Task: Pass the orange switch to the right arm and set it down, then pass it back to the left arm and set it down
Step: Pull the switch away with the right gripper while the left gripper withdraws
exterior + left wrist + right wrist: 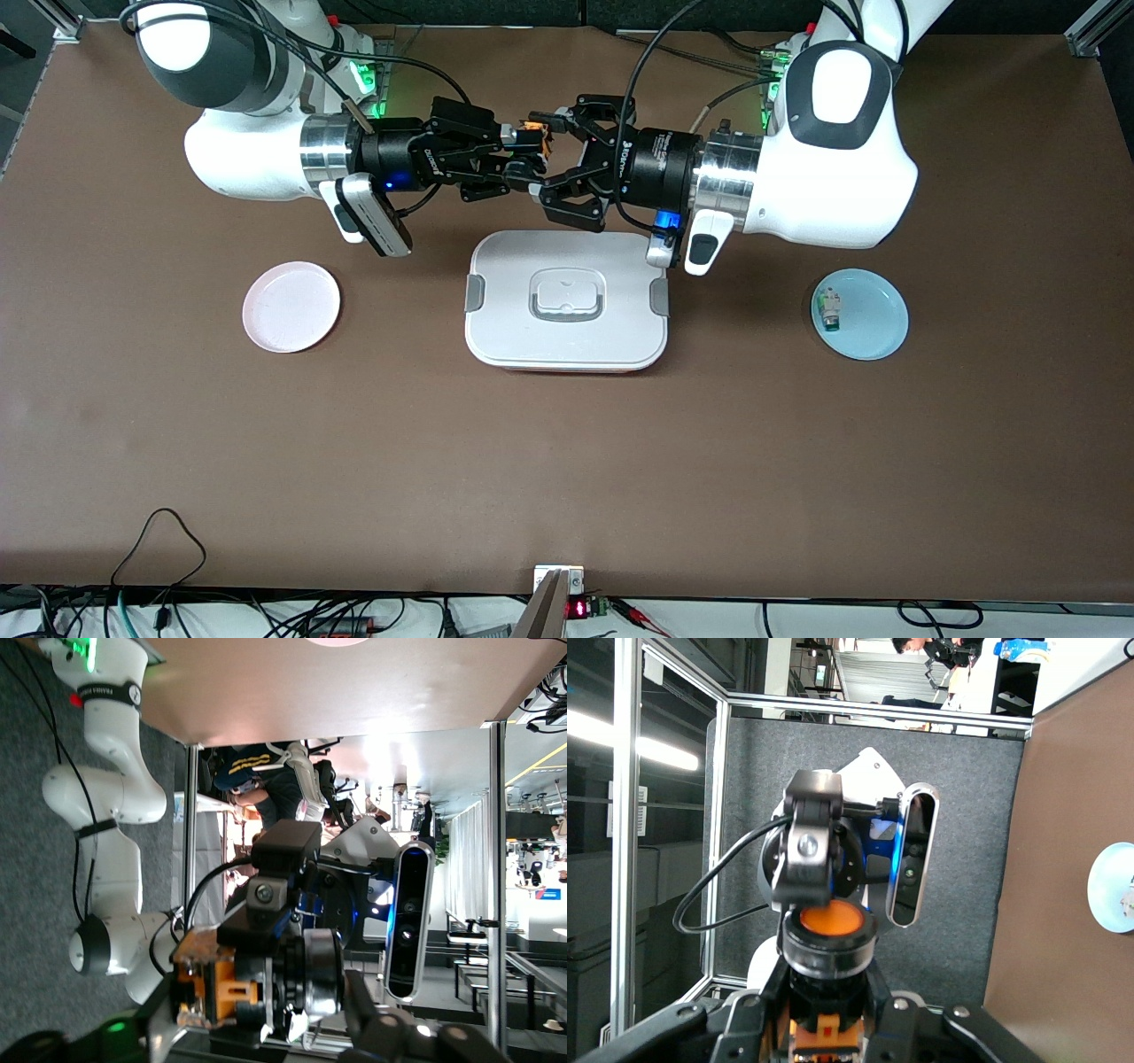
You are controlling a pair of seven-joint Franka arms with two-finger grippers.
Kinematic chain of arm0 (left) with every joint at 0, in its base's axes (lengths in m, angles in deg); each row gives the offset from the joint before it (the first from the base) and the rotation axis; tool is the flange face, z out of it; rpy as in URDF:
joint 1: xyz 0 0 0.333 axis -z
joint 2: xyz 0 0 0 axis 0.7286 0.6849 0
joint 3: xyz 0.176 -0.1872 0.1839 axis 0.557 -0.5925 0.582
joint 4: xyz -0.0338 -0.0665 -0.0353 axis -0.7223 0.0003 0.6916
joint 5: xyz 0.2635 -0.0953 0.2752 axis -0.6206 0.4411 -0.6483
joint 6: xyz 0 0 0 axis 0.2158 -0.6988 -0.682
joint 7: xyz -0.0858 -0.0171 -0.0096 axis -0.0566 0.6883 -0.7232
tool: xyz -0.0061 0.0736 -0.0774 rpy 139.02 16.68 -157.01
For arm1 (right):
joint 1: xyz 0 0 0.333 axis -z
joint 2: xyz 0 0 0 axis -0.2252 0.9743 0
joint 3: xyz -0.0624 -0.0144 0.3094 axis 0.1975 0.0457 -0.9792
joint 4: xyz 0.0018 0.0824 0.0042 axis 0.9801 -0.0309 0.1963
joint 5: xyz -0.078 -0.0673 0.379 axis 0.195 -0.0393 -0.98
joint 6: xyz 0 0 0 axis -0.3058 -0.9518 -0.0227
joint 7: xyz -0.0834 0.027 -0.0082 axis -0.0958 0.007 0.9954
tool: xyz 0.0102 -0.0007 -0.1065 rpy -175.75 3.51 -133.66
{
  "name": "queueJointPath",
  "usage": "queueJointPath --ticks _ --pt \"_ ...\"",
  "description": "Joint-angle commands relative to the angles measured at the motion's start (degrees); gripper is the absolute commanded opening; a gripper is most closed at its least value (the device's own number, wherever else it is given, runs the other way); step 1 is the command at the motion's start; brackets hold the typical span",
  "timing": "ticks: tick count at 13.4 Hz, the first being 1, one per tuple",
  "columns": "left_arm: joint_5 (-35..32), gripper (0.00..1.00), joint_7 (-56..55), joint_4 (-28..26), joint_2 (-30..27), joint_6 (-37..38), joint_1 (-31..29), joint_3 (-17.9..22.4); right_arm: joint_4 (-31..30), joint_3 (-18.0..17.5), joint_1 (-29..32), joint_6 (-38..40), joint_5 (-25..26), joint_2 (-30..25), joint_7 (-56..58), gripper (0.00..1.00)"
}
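Both grippers met in the air over the table by the box (567, 301). Right gripper (518, 164) was clamped on the orange switch (534, 133); left gripper (554, 159) jaws stood spread around it.

Bright, even overhead light — soft shadows; left wrist view's background partly overexposed.

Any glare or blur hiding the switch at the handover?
Front view: even light, orange switch tiny between the right gripper and left gripper. Left wrist view: bright backlight, close parts soft. Right wrist view: switch face sharp, no glare.
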Motion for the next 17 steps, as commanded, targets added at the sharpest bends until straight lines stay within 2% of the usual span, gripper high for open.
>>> queueJointPath --ticks 1,10,12,14,17 --pt "1.60 1.00 -1.71 1.26 0.60 0.32 -0.57 -0.20 0.14 0.02 -0.18 -0.43 -0.81 -0.10 1.63 0.26" --pt "0.64 1.00 -1.01 1.26 0.25 0.67 -1.97 -0.11 0.14 0.19 1.57 -0.17 -0.02 -0.45 1.72 0.26" --pt "-1.99 1.00 -0.92 2.92 0.33 3.21 -3.20 -0.02 0.13 0.19 2.89 0.27 2.43 -0.89 1.63 0.23" --pt "-8.03 1.00 0.04 5.03 0.25 6.72 -4.61 -0.11 0.05 0.28 4.12 0.62 5.68 -1.15 1.36 0.22" --pt "-16.47 1.00 4.68 7.93 -0.28 15.93 -8.03 -0.20 0.05 0.28 6.05 1.67 11.48 -1.16 1.19 0.21"
